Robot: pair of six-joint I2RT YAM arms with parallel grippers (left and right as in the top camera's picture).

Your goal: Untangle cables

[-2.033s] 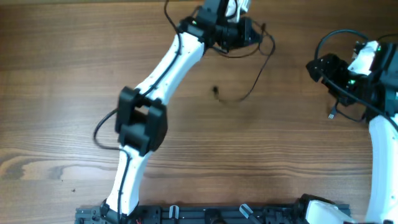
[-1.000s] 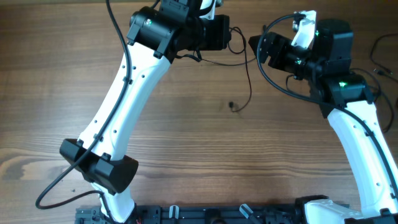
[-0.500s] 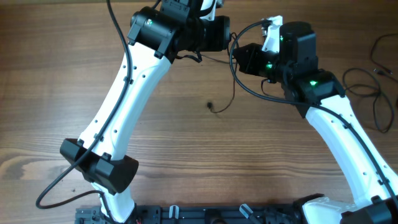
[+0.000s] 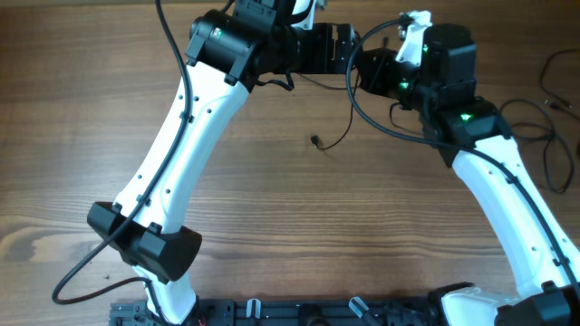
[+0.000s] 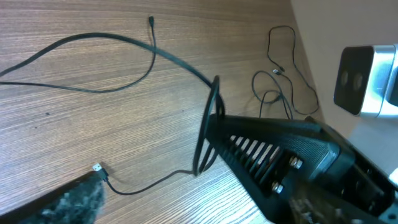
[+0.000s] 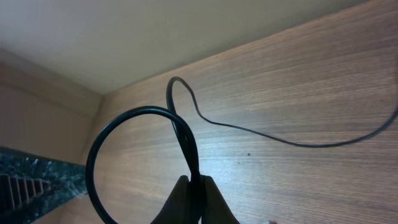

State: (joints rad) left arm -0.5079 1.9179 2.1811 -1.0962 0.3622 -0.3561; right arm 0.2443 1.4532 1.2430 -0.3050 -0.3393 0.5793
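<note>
A cable (image 6: 188, 148) loop is pinched by the jaws of the right gripper (image 6: 193, 186) above the table (image 4: 91, 109). The jaws of the left gripper (image 4: 343, 47) are spread, with the loop seen against one finger (image 5: 267, 149). A second cable (image 5: 277, 71) is seen well apart.

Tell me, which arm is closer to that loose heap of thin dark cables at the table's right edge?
Right. The right arm rises just beside the heap of thin dark cables; the left arm stands well away on the table's other side.

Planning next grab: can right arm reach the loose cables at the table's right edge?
Not yet, probably: right gripper is shut on a cable loop. Bare table leads to the loose cables.
</note>
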